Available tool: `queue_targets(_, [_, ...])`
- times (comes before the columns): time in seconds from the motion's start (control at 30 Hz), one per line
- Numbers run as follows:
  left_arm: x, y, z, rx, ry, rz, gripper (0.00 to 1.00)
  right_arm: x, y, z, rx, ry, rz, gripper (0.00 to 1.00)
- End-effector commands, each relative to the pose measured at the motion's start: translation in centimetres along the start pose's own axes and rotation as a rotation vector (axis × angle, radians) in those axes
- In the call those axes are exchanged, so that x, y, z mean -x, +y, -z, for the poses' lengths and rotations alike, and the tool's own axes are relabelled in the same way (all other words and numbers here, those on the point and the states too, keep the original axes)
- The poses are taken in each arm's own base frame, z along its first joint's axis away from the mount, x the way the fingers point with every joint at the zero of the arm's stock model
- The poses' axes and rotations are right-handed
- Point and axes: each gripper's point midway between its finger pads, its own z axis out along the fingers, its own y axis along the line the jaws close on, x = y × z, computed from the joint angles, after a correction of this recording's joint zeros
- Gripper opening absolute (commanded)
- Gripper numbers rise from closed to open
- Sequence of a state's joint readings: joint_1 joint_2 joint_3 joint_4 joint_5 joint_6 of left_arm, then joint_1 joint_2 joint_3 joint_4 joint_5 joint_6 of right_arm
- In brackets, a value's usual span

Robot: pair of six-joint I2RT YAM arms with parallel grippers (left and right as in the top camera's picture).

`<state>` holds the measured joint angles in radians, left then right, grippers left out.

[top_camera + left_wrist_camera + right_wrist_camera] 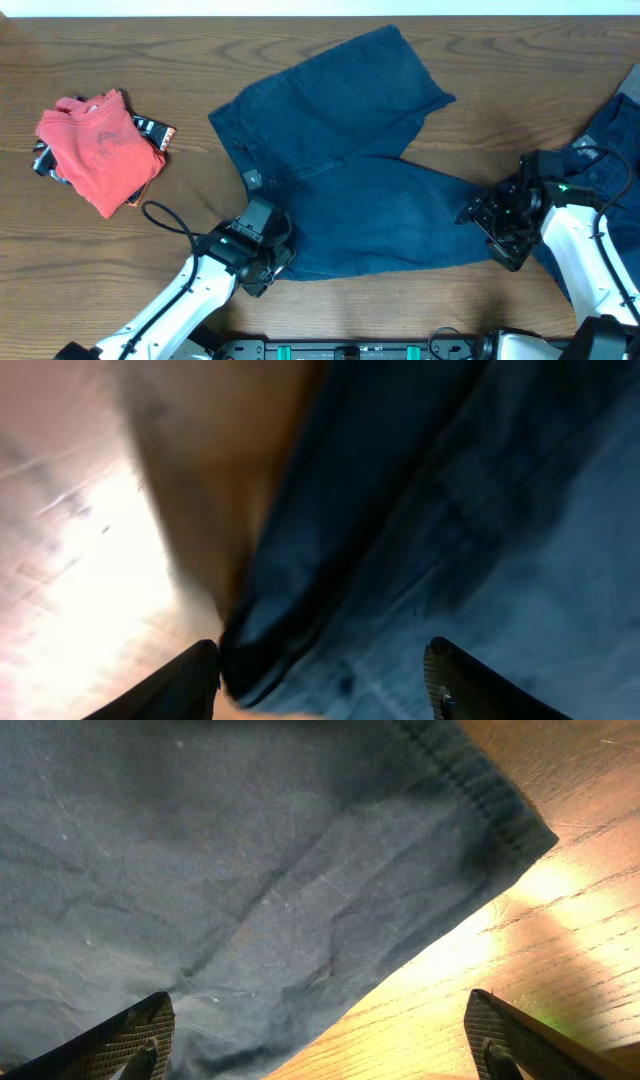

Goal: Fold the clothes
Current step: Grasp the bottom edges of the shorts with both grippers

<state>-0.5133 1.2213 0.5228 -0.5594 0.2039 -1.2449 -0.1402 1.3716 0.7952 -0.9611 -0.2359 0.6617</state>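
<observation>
Shorts (340,170): navy, spread flat for folding
Left tool (320,675): wide, astride waist edge
Right tool (320,1040): wide, over leg hem

The navy shorts (350,170) are covering the middle of the worktop (520,70); a bare lane is lying open between them and the red tee (98,150)

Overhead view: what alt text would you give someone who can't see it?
Dark navy shorts lie spread on a wooden table; the left gripper sits at their waistband end, the right gripper at a leg hem. A coral-red tee lies at the far left.
</observation>
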Motion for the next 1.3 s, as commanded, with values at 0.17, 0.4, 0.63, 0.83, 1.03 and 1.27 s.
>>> queue_targets(0.17, [-0.6, 1.8, -1.3, 0.056, 0.010, 0.056, 0.65, -0.6, -0.4, 0.1, -0.005, 0.020, -0.005, 0.91])
queue_targets(0.4, [-0.9, 1.7, -1.3, 0.049, 0.030, 0.056, 0.23, -1.1, -0.8, 0.0, -0.020, 0.037, -0.037, 0.90])
queue_targets(0.63, [0.3, 1.4, -1.3, 0.041, -0.034, 0.033, 0.06, -2.2, -2.2, -1.1, -0.060, 0.067, -0.092, 0.90])
queue_targets(0.83, [0.8, 0.1, -0.9, -0.010, -0.050, -0.025, 0.06, -3.4, -3.6, -2.5, -0.091, 0.101, -0.127, 0.91])
queue_targets(1.03, [0.4, 1.3, -0.4, 0.030, -0.040, -0.046, 0.06, -2.3, -5.2, -3.4, -0.151, 0.019, -0.179, 0.90])
queue_targets(1.27, [0.3, 1.5, 0.3, 0.022, -0.043, -0.080, 0.06, 0.1, -5.0, -4.3, -0.118, -0.097, -0.238, 0.88])
